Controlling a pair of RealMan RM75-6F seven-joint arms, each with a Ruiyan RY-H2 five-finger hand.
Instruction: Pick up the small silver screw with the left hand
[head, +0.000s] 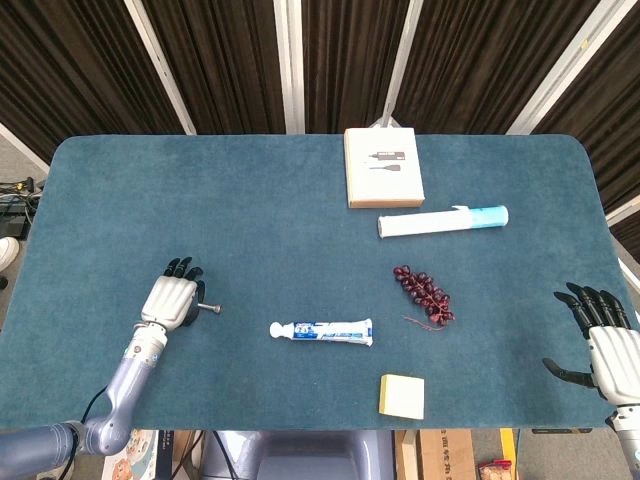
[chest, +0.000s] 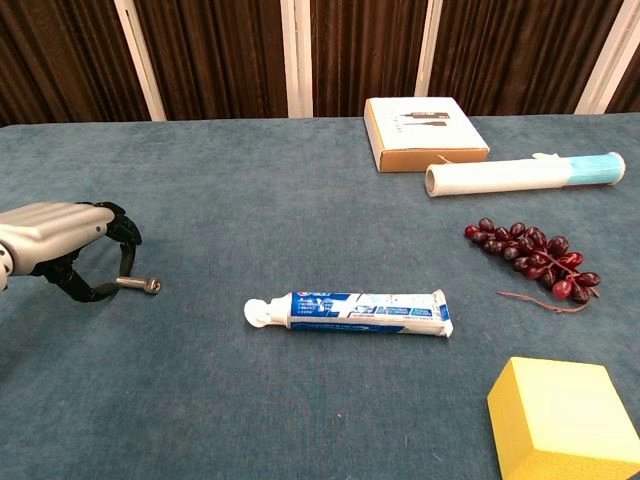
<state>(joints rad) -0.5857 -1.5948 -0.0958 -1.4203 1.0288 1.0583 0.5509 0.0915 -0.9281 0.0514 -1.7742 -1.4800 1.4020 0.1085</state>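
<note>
Left hand (chest: 62, 245) pinches the small silver screw (chest: 140, 285) by its shaft tip, low over the blue table (head: 300, 230) at front-left — right hand (head: 600, 338) spread, holding nothing, front-right edge.

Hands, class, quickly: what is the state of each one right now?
Left hand: fingers pinch the small silver screw.
Right hand: open, fingers spread, holding nothing.
</note>
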